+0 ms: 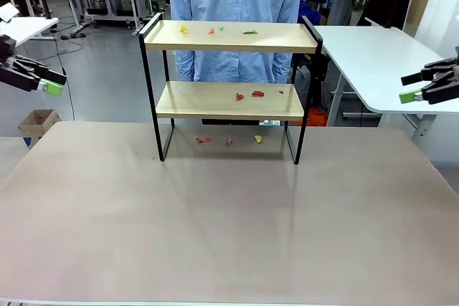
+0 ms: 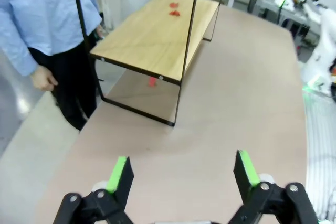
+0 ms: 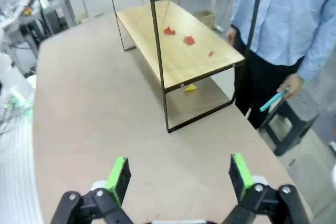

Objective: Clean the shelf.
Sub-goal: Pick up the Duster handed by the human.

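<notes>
Both hands are empty, fingers spread wide. Your left hand (image 1: 58, 82) hangs off the left edge of the tabletop (image 1: 229, 234) and your right hand (image 1: 407, 87) off the right edge, each well apart from the shelf (image 1: 193, 103). The shelf stands upright at the middle of the far side, with a person (image 1: 237, 5) just behind it. The step in hand looks like the first reach. I would start on the top board and come straight down between the raised side rails. These bits are small and flat, so set the fingertips low on either side before you pinch. The lower board probably has too little headroom for that, so come in level from the front. Stay off the thin frame, because the rack looks light enough to slide.

- **Top board:** a yellow scrap (image 1: 184, 29), an orange scrap (image 1: 211, 31) and two green scraps (image 1: 249, 32).
- **Lower board:** three red scraps (image 1: 257, 93).
- **Tabletop under the shelf:** two red bits (image 1: 204, 140) and a yellow bit (image 1: 258, 139).

A cardboard box (image 1: 39, 121) sits on the floor to the left. I cannot tell what is in it.
</notes>
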You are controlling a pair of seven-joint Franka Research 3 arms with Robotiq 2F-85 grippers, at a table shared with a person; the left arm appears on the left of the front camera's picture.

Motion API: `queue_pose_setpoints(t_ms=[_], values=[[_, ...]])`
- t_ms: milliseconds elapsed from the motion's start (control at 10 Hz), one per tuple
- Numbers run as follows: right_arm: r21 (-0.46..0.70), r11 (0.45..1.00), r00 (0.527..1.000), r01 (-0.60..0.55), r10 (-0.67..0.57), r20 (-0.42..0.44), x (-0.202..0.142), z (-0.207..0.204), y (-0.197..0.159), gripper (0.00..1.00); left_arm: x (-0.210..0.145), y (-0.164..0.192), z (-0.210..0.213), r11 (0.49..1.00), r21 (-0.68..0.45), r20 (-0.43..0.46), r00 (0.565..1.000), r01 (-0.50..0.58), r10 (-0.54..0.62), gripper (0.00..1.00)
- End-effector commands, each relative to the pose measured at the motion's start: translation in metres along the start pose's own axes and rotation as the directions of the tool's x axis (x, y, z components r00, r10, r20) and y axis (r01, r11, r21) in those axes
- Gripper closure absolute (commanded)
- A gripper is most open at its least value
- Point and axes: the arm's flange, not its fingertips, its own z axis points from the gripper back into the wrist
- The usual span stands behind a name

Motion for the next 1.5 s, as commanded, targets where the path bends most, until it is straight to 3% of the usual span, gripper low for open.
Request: queue_pose_setpoints(t_ms=[0, 300, 400, 500, 800, 1100, 1400], values=[[-0.017, 0.999, 0.999, -0.038, 0.038, -0.007, 0.009, 0.009, 0.006, 0.0, 0.012, -0.012, 0.008, 1.0, -0.01, 0.019, 1.0, 0.008, -0.008, 0.0], [-0.01, 1.0, 1.0, -0.005, 0.005, -0.031, 0.007, 0.005, 0.006, 0.0, 0.01, -0.008, 0.007, 1.0, -0.004, 0.005, 1.0, 0.017, -0.017, 0.0], [0.023, 0.999, 0.997, 0.038, -0.039, 0.064, -0.008, 0.011, -0.03, 0.0, -0.005, 0.023, 0.012, 0.998, 0.008, 0.055, 0.997, -0.059, 0.058, 0.0], [0.048, 0.999, 0.991, 0.018, -0.024, 0.128, -0.021, 0.016, -0.057, 0.0, -0.017, 0.046, 0.017, 0.996, 0.067, 0.116, 0.992, -0.058, 0.05, 0.0], [0.151, 0.98, 0.963, -0.127, 0.086, 0.256, -0.071, 0.016, -0.124, 0.0, -0.056, 0.091, 0.021, 1.0, 0.023, 0.324, 0.946, 0.008, -0.015, 0.0], [0.216, 0.955, 0.923, -0.204, 0.115, 0.366, -0.105, 0.0, -0.144, 0.0, -0.094, 0.101, 0.013, 0.997, -0.012, 0.472, 0.88, 0.07, -0.056, 0.0], [0.225, 0.962, 0.926, -0.158, 0.065, 0.372, -0.118, -0.016, -0.157, 0.0, -0.116, 0.107, -0.001, 0.981, 0.039, 0.538, 0.823, 0.19, -0.181, 0.0]])
